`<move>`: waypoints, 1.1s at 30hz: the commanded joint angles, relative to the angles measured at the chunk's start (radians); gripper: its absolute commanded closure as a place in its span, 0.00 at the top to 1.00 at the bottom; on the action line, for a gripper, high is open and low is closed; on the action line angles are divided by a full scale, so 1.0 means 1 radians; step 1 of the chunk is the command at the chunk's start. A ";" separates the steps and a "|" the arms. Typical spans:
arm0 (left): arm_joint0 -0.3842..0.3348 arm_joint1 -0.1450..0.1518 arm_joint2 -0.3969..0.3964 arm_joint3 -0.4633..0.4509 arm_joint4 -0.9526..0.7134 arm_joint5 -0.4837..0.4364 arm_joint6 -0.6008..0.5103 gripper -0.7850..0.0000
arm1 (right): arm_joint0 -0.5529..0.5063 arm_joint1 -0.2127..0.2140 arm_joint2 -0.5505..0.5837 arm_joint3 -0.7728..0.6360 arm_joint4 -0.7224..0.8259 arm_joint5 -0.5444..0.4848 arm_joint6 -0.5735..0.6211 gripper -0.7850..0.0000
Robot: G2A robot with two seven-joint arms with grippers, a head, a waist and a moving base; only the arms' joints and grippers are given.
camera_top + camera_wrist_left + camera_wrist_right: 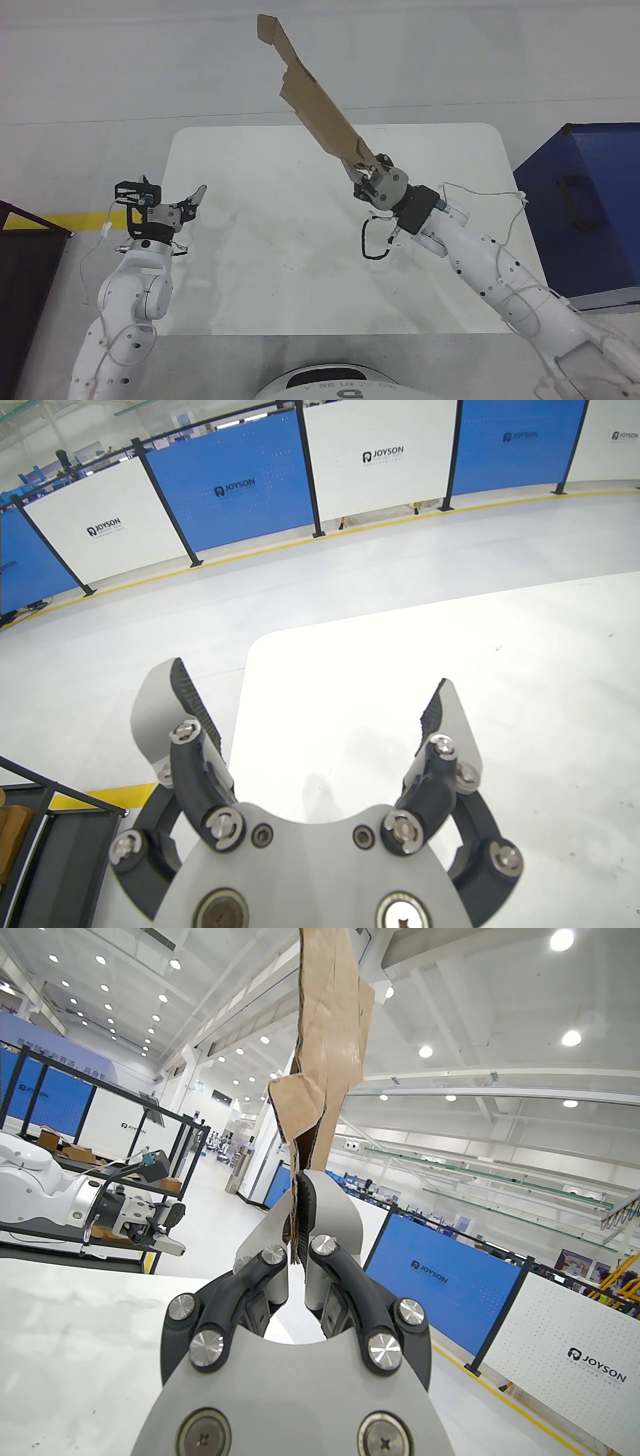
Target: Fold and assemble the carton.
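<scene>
**Top view.** The flat carton [318, 105] hangs in the air over the far part of the surface [300, 260]. It slants up and away from the right gripper [368, 178], which holds it by its lower end. The left gripper [190, 200] sits at the surface's left edge, well apart from the carton.

**Left wrist view.** The left gripper's fingers [195, 705] are spread wide with nothing between them. Bare surface lies beneath.

**Right wrist view.** The right gripper is clamped on the carton's corrugated edge. The flaps rise above the clamp, and one is bent slightly outward.

**Step in hand, as judged:** presenting the flat blank for opening, with no fold made yet. You do well to lower the carton toward the surface before folding. Bring the left gripper to a free panel away from the clamped end. Hold the right grip firm, since so long a blank will likely swing or bend about its single hold.
</scene>
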State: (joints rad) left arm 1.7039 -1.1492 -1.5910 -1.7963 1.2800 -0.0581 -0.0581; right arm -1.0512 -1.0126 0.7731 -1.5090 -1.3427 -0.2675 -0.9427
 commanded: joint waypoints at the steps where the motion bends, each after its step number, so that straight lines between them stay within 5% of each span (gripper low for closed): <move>1: -0.044 0.004 -0.002 0.004 -0.173 -0.171 -0.210 1.00 | 0.013 -0.006 -0.012 0.033 0.033 -0.130 -0.020 0.00; 5: -0.199 0.029 -0.030 0.104 -0.698 -0.429 -0.856 1.00 | 0.069 -0.030 -0.063 0.139 0.078 -0.350 -0.026 0.00; 8: -0.394 0.047 0.000 0.281 -1.171 -0.372 -1.332 1.00 | 0.105 -0.054 -0.106 0.213 0.109 -0.463 -0.021 0.00; 10: -0.491 0.062 0.061 0.359 -1.363 -0.243 -1.461 1.00 | 0.125 -0.069 -0.129 0.259 0.122 -0.532 -0.022 0.00; 16: -0.602 0.127 0.254 0.465 -1.596 -0.227 -1.478 1.00 | 0.168 -0.105 -0.164 0.337 0.149 -0.624 0.027 0.00; 24: -0.678 0.192 0.353 0.506 -1.747 -0.237 -1.467 1.00 | 0.171 -0.136 -0.169 0.373 0.243 -0.663 0.072 0.00; 33: -0.678 0.192 0.353 0.506 -1.747 -0.237 -1.467 1.00 | 0.171 -0.136 -0.169 0.373 0.243 -0.663 0.072 0.00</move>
State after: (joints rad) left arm 1.0260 -0.9573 -1.2378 -1.2902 -0.4665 -0.2955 -1.5251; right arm -0.8800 -1.1485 0.6038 -1.1361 -1.0997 -0.9302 -0.8710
